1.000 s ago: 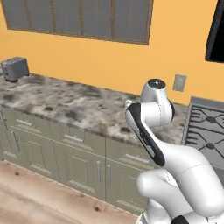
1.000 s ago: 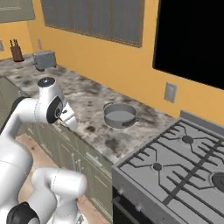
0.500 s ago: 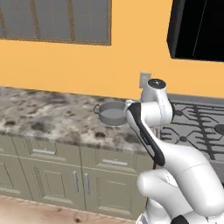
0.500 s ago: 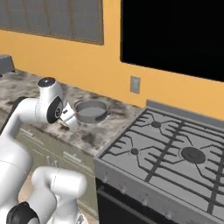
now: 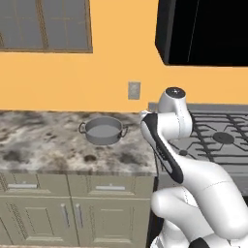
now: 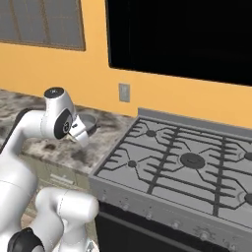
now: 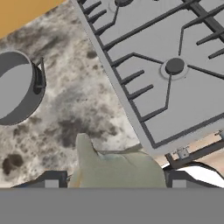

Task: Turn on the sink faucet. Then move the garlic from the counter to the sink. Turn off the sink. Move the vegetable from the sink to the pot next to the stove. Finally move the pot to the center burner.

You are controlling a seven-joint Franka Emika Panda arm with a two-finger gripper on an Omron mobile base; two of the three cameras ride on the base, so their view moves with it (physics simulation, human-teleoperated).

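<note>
Over by the stove (image 6: 187,162) end of the counter (image 5: 43,145), quick count: one pot (image 5: 101,131), one garlic (image 7: 116,168), one wall outlet (image 5: 134,90), one window (image 5: 46,24) cut off at the top left; the right base view shows five round burners by my count, the two rightmost clipped by the frame edge.

Hard bits: the gripper (image 7: 115,183) is mostly tucked behind the arm's own wrist in the base views, so the hand view is the useful one; only the very ends of the dark fingertips (image 7: 51,183) poke up there; the pale lumpy garlic sits right between them, its lower part cut off; so the jaws are spread wide but pinching the garlic from both sides, up above the counter edge just beside the stove.

Containers: the two-handled grey pot stands on the counter near the stove, not touching it; its inside looks bare grey, nothing in it.
</note>
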